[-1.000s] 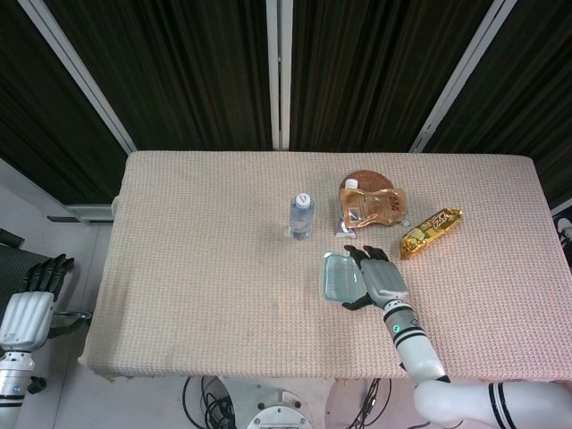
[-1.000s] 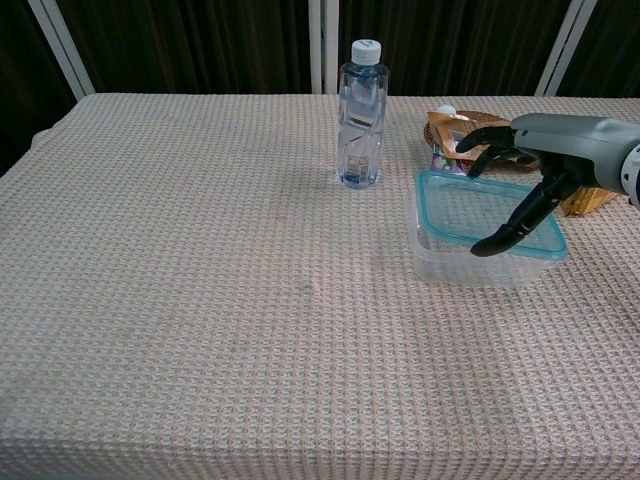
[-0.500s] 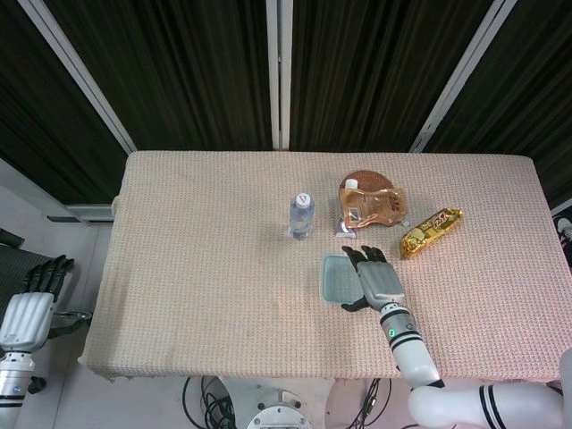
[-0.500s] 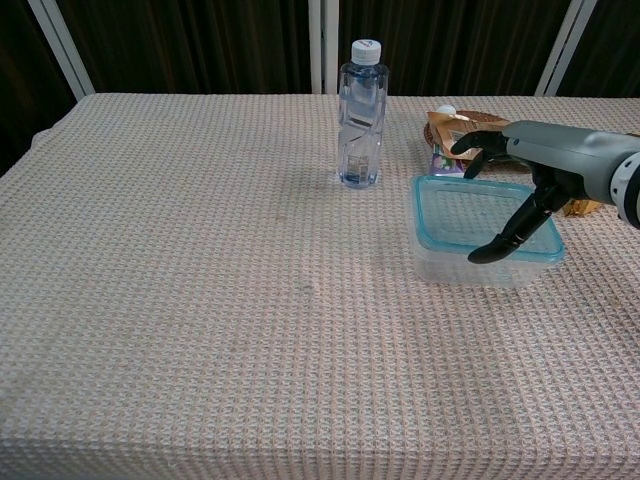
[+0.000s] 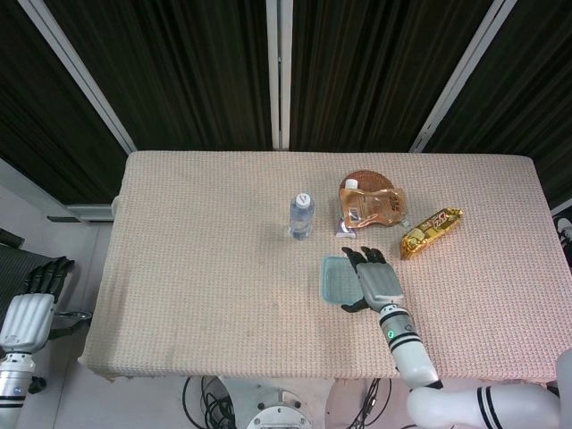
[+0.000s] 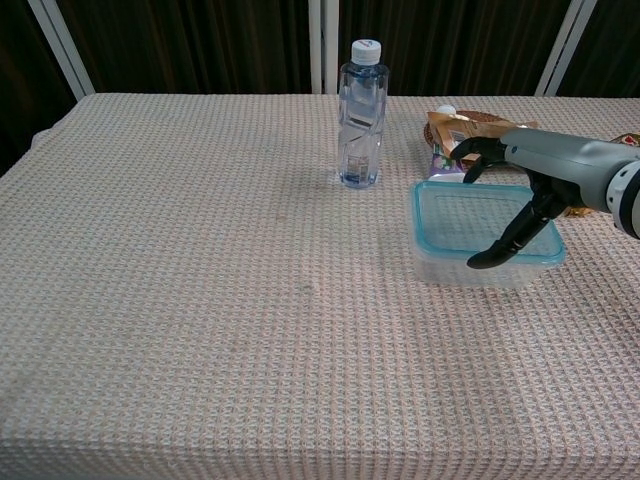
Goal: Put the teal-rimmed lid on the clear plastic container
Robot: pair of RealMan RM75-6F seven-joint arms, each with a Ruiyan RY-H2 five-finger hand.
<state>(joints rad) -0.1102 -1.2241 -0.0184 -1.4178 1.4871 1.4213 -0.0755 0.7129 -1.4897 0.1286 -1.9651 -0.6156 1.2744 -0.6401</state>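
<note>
The left and near stretches of the beige woven-cloth table (image 6: 180,300) lie open. Behind the clear plastic container (image 6: 480,262) crowd an upright clear water bottle (image 6: 360,115), an orange spouted pouch (image 5: 371,205) and, to its right, a gold foil snack wrapper (image 5: 430,231).

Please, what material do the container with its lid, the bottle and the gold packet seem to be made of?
Clear plastic container: transparent plastic, the cloth shows through. Teal-rimmed lid: clear panel, probably plastic, rim perhaps rubbery. Bottle: thin clear plastic with a white cap. Gold packet: shiny foil-like wrapper, judging by its glints.
</note>
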